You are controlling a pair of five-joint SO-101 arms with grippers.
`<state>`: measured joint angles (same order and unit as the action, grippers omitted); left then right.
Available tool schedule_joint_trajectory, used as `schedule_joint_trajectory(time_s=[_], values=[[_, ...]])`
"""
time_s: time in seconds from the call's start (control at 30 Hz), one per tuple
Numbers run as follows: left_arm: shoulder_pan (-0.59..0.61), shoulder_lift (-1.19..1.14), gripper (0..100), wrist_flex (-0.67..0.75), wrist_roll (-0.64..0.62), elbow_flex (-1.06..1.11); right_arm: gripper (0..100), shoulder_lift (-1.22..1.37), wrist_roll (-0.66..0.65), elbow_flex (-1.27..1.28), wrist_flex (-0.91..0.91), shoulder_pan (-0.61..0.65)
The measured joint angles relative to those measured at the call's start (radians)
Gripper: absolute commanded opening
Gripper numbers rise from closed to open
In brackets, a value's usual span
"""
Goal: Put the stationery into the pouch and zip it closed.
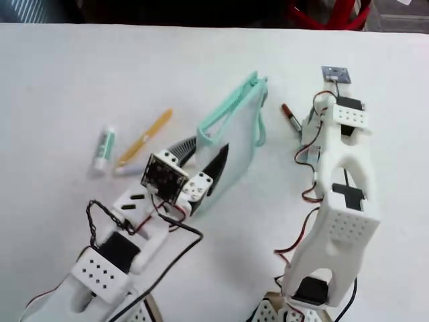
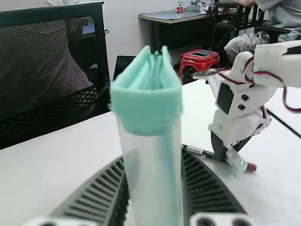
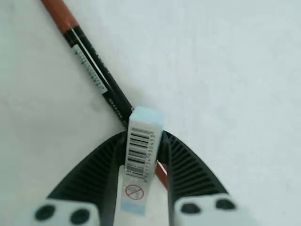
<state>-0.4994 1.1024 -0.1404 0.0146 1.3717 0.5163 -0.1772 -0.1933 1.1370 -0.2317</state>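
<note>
A clear pouch (image 1: 234, 131) with mint-green trim stands on edge mid-table, and my left gripper (image 1: 201, 164) is shut on its lower end. In the left wrist view the pouch (image 2: 150, 122) rises between the two black fingers (image 2: 103, 188). My right gripper (image 3: 141, 141) is shut on a small pale-blue block with a barcode label (image 3: 140, 141), just above a black and red-brown pen (image 3: 89, 70) lying on the table. The high view shows that pen (image 1: 290, 118) right of the pouch, beside my right gripper (image 1: 307, 131). A glue stick (image 1: 104, 149) and a yellow pen (image 1: 145, 137) lie left of the pouch.
The small grey-blue square at the far end of the right arm is its wrist camera's circuit board. The table's far edge (image 1: 201, 25) runs along the back, with a black mesh chair (image 2: 47, 70) and a red stool (image 2: 200, 59) beyond it. Loose cables (image 1: 167, 221) trail off both arms.
</note>
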Motion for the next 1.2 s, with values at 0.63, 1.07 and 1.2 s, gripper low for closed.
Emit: schedule_joint_trajectory(time_s=[0.63,1.07,1.2], values=[[-0.035,-0.021,17,-0.011,0.003,0.040,1.8,-0.970,0.002,0.000,0.199,0.146],[-0.035,-0.021,17,-0.012,0.003,0.040,1.8,-1.146,0.018,0.058,0.100,0.667],[-0.035,-0.021,17,-0.012,0.003,0.040,1.8,-1.134,0.081,0.126,0.091,0.680]])
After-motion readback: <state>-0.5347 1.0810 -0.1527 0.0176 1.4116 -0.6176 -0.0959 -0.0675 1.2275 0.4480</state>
